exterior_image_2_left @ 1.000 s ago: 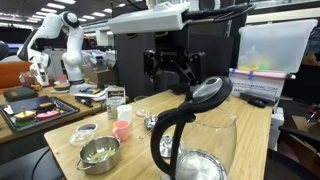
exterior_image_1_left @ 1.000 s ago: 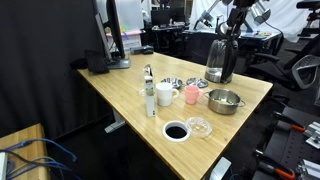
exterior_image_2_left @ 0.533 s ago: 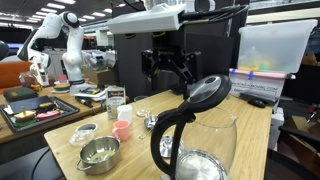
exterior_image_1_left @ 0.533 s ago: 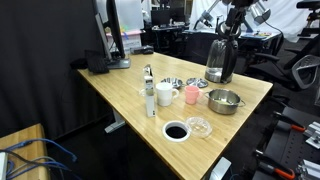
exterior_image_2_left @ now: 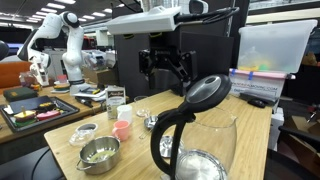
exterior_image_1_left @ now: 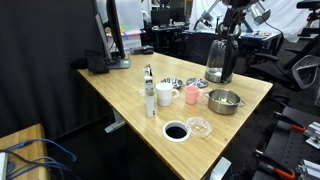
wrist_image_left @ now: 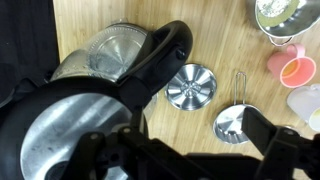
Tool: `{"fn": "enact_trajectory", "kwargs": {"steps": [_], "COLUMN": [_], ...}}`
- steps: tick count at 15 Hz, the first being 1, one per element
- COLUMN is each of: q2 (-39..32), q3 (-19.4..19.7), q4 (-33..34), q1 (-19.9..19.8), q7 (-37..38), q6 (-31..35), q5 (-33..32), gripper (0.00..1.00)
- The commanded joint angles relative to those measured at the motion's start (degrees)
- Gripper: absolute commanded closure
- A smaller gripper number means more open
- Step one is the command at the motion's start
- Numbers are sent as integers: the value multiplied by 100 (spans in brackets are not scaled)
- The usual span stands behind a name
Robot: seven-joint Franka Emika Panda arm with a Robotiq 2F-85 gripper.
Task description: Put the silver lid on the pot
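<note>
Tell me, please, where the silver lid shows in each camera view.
In an exterior view: the silver lid lies mid-table, between the jug and the pink cup.
In an exterior view: small and partly hidden, right of the pink cup, seen through the jug's handle.
Wrist view: near the centre, right of the jug.
Shared landmark: the pink cup, in all three views.

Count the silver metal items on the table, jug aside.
3: silver lid beside the jug, small dish next to it, pot by the pink cup. Others may be hidden.
</note>
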State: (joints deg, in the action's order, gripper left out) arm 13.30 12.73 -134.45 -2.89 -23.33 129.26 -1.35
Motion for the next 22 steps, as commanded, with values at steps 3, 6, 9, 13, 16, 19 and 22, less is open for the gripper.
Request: {"fn": "enact_trajectory", "kwargs": {"steps": [3, 6, 9, 13, 16, 19, 22], "q2": [-451, -479, -640, -664, -832, -1076, -1340], "q3": [-408, -510, -559, -546, -626, -714, -755], "q4": [135, 55, 104, 125, 166, 234, 265], "q1": [-25, -20, -34, 3, 64, 88, 80], "q7": [526, 692, 949, 793, 468, 95, -351], "q6": [1111, 1247, 1440, 1400, 1320, 1250, 1258], "q5": [-194, -81, -139, 22, -169, -374, -415], "gripper": [0, 0, 0, 0, 0, 0, 0]}}
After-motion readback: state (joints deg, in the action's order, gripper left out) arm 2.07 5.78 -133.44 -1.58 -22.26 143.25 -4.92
